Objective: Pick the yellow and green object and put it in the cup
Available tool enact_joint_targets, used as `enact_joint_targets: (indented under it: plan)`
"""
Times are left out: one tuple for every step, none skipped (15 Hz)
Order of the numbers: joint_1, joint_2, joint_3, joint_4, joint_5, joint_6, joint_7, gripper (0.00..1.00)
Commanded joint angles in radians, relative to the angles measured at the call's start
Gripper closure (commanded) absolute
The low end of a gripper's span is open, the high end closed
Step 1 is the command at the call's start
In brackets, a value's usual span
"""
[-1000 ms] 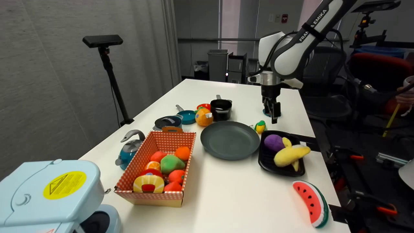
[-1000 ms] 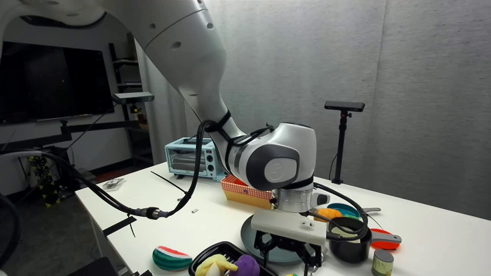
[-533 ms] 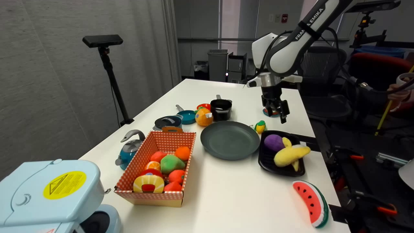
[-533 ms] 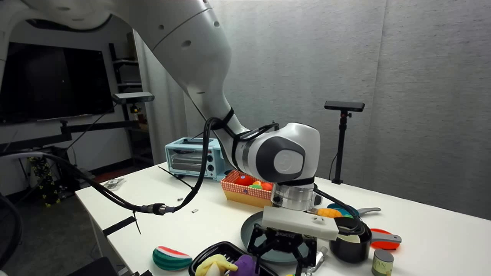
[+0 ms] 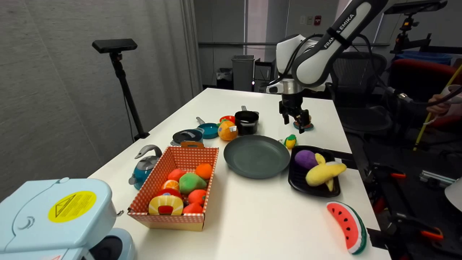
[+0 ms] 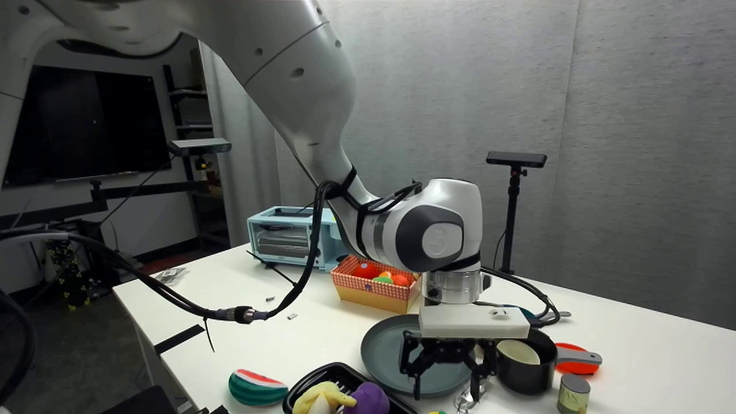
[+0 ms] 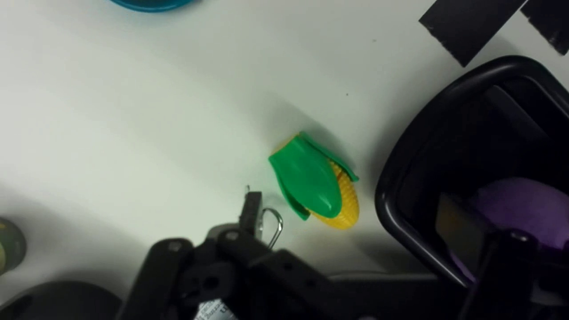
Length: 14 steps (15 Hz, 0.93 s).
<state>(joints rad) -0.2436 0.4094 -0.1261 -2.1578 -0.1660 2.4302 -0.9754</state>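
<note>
The yellow and green object is a toy corn (image 7: 306, 178) lying on the table in the wrist view. It also shows in an exterior view (image 5: 290, 141) between the plate and the black tray; in an exterior view only a sliver shows at the bottom edge (image 6: 438, 412). The cup, black and round with a grey handle, stands beyond the plate (image 5: 247, 124) and shows again (image 6: 526, 368) with a pale item inside. My gripper (image 5: 293, 125) is open and empty above the table, close to the corn, seen also in an exterior view (image 6: 447, 392) and the wrist view (image 7: 349, 213).
A dark round plate (image 5: 257, 157) and a black tray (image 5: 294, 180) with banana and eggplant flank the corn. A shiny metal item (image 6: 468, 397) lies beside it. A can (image 6: 574, 394), a teal dish (image 5: 304, 127), and a checkered box of toy fruit (image 5: 211, 180) stand around.
My open gripper has shifted toward the cup side, leftward or rightward depending on the exterior view, and has turned a little. The corn and the cup have not moved.
</note>
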Motion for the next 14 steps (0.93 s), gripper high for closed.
enact_joint_targets:
  plan:
    - [-0.027,0.032,0.024,0.018,-0.007,0.060,-0.066,0.00]
    - [-0.031,0.038,0.026,0.018,-0.006,0.072,-0.084,0.00]
    - [-0.033,0.046,0.027,0.020,-0.007,0.079,-0.102,0.00]
    - [-0.035,0.054,0.027,0.024,-0.008,0.084,-0.116,0.00]
    - [-0.037,0.062,0.026,0.029,-0.009,0.085,-0.128,0.00]
    - [-0.039,0.068,0.025,0.033,-0.009,0.082,-0.141,0.00]
    - [-0.042,0.076,0.025,0.040,-0.008,0.075,-0.153,0.00]
    - [-0.044,0.083,0.024,0.044,-0.008,0.072,-0.162,0.00]
    - [-0.046,0.091,0.024,0.049,-0.009,0.072,-0.170,0.00]
    - [-0.048,0.097,0.024,0.052,-0.009,0.071,-0.178,0.00]
    - [-0.049,0.102,0.024,0.053,-0.010,0.067,-0.186,0.00]
    - [-0.050,0.108,0.025,0.055,-0.010,0.063,-0.194,0.00]
    - [-0.050,0.113,0.025,0.054,-0.012,0.058,-0.200,0.00]
    - [-0.048,0.119,0.024,0.052,-0.015,0.058,-0.205,0.00]
